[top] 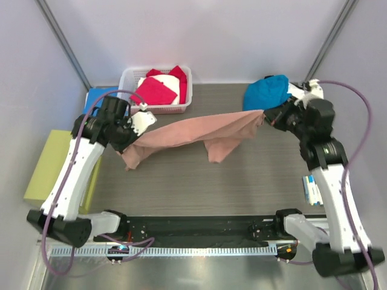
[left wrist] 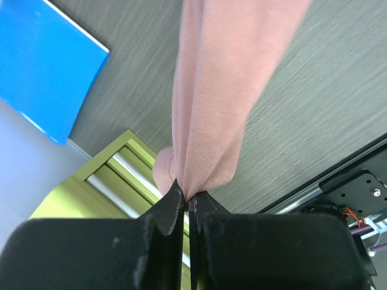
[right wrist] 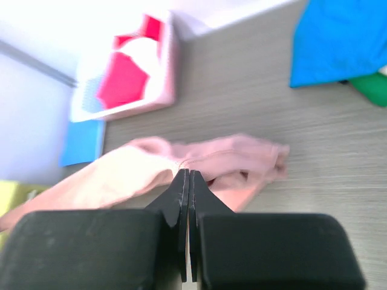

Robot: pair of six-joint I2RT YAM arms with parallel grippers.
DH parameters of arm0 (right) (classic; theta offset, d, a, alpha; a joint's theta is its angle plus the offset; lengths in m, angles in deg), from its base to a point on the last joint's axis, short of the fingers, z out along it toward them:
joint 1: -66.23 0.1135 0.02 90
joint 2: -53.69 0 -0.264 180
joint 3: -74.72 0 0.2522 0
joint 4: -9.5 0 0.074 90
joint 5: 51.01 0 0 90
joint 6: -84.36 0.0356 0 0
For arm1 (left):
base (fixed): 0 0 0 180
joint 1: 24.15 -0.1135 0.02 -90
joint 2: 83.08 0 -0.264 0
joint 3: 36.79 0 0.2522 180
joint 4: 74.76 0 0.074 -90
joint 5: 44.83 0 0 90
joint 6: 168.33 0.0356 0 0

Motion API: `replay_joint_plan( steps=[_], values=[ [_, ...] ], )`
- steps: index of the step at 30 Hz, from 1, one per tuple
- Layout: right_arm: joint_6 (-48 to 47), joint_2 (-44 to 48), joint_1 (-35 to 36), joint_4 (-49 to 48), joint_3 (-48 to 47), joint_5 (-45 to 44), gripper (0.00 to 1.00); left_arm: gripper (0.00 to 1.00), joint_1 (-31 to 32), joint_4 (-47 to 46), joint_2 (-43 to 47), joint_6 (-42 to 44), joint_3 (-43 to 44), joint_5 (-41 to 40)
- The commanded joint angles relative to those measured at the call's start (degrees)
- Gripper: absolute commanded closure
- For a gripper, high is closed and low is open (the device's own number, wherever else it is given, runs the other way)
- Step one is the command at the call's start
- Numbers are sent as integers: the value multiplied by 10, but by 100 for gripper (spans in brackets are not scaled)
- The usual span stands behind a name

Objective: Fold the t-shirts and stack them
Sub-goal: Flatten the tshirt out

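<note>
My left gripper [top: 134, 128] and right gripper [top: 266, 116] each pinch an end of the dusty-pink t-shirt [top: 193, 130], stretching it left-to-right above the table [top: 181, 184], presumably to flatten it for folding.

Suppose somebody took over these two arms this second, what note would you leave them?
The left claw and right claw are both shut on the pink shirt, one at each end; it hangs stretched between them, sagging toward the table.
A magenta shirt and a white shirt lie in the basket, far left. A blue shirt and a green shirt lie bunched, far right.
Done: the pink one is lifted and spread.
Left: fold it, fold the rest, stack them all.
</note>
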Motion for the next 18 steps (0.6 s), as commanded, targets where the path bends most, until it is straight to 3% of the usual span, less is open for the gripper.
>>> replay_joint_plan(
  steps=[1,6,11,14,18],
  values=[
    [-7,152,3,98,-10,54,99,100,1,140,80,36,11,28],
    [15,295,27,196,-44,57,99,100,0,206,180,39,63,33],
    [29,317,27,269,-111,58,99,100,1,206,251,64,72,16],
    [33,311,27,260,-92,42,99,100,0,201,249,66,40,27],
    [44,282,27,200,-6,3,99,100,0,130,219,57,-71,39]
  ],
)
